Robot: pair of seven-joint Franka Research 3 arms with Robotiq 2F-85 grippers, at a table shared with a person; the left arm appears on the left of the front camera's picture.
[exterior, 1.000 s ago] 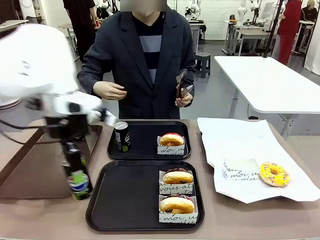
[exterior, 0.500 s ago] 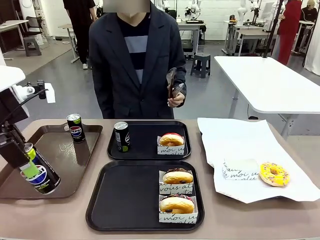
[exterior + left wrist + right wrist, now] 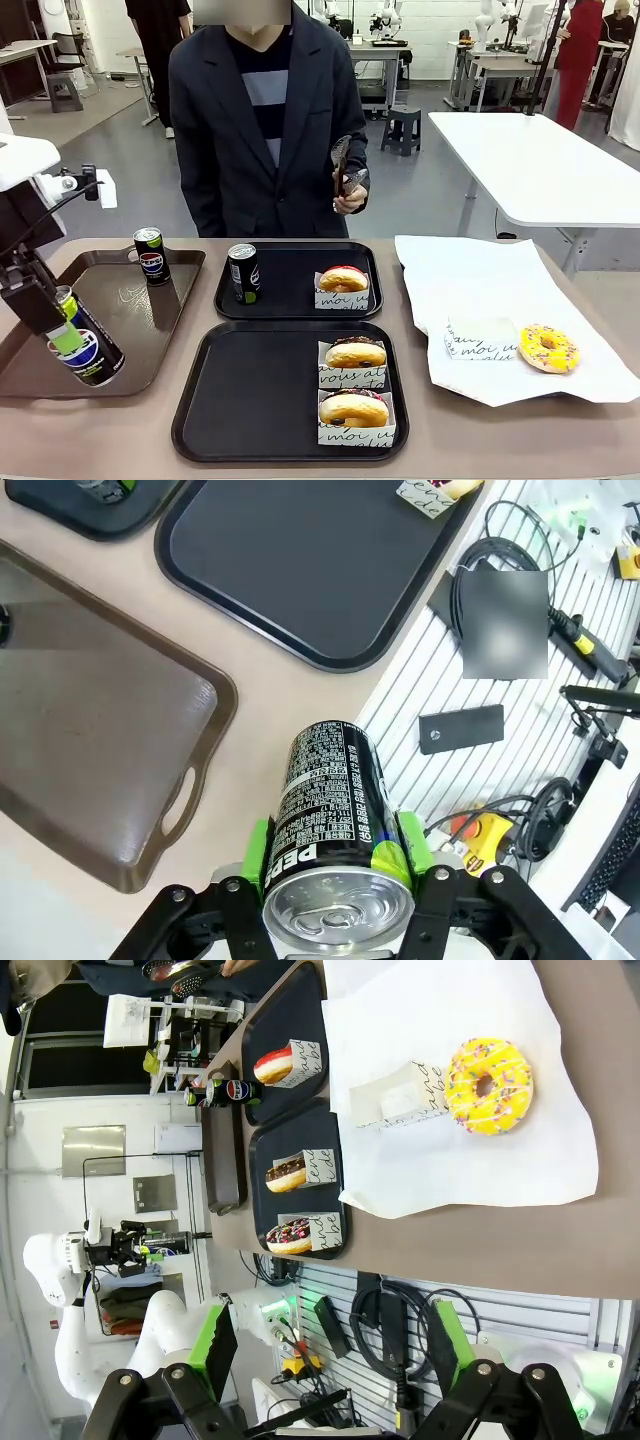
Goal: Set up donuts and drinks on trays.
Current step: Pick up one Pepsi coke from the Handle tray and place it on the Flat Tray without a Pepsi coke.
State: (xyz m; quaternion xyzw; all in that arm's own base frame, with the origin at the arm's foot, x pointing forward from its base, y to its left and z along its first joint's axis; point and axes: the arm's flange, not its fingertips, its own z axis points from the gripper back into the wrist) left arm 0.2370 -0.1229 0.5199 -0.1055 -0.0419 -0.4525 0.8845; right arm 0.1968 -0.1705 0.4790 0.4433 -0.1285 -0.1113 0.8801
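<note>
one can held, near tray has no drink yet

left gripper (image 3: 330,875) jaws are clamped on a tilted can (image 3: 85,345) above the brown tray (image 3: 150,340), at 9 o'clock from the near black tray (image 3: 250,400). right gripper (image 3: 330,1355) jaws stand wide, holding nothing. because the can leans, it could tip over when it is put down, or knock the sleeved donuts (image 3: 355,355).

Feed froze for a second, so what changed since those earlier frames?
The left gripper, shut on a Pepsi can, swung it from upright over the brown tray toward the robot's left, tilted. The person lowered a hand. Trays, sleeved donuts and yellow donut stayed put.
</note>
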